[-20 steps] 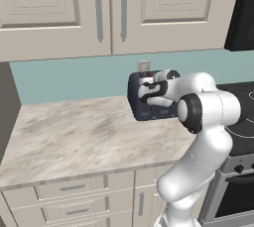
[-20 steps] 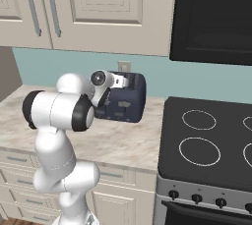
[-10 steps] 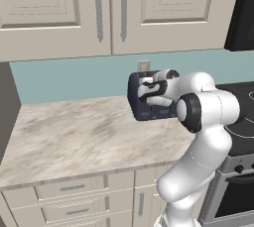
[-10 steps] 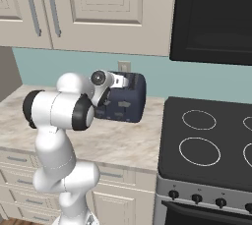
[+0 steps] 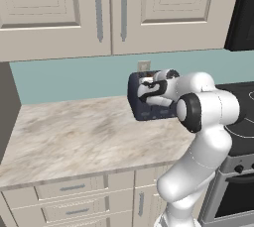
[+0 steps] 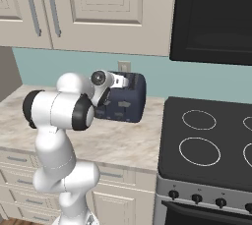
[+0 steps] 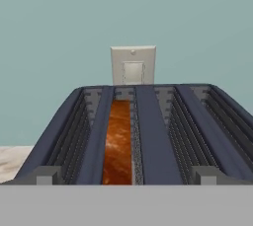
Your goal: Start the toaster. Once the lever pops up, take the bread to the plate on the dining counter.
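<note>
Marbled worktop (image 5: 84, 132) runs under pale wall cabinets (image 5: 109, 10), and one dark navy toaster (image 6: 125, 102) stands at its back, against the teal wall. One white wall socket (image 7: 133, 65) sits just behind the toaster. Four slots open in the toaster's top; one brown bread slice (image 7: 118, 143) sits sunk in the second slot from the left in the hand view. Beside the toaster lies one black stove (image 6: 206, 145) with ring burners. The gripper (image 5: 149, 89) hangs at the toaster's end, its pincer spread apart, holding nothing.
</note>
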Tool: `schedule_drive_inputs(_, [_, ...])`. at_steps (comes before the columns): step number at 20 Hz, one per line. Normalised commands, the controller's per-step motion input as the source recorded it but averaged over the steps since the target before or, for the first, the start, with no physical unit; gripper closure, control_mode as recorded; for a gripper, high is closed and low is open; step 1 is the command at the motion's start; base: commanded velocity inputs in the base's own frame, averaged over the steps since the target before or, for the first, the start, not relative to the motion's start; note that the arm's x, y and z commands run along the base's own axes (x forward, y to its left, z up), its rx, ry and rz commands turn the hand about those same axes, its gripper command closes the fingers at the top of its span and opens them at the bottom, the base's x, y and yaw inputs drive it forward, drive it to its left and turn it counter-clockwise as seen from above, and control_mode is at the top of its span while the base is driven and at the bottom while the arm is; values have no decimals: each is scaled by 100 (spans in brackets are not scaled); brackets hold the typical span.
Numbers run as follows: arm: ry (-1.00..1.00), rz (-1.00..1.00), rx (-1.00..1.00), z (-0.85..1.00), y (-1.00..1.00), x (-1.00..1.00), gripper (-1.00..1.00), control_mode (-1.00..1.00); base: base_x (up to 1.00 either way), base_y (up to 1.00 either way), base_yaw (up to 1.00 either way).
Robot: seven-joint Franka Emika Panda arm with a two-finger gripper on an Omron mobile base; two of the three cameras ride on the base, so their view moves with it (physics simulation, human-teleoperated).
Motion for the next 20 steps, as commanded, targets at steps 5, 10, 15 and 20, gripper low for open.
schedule_drive_inputs(5, [0, 0, 0, -2, 0, 0, 100, -100, 0, 0, 0])
schedule_drive_inputs(10, [0, 0, 0, -1, 1, 0, 100, -100, 0, 0, 0])
schedule_drive_inputs(15, [0, 0, 0, 0, 0, 0, 100, -100, 0, 0, 0])
schedule_drive_inputs(20, [0, 0, 0, 0, 0, 0, 100, -100, 0, 0, 0])
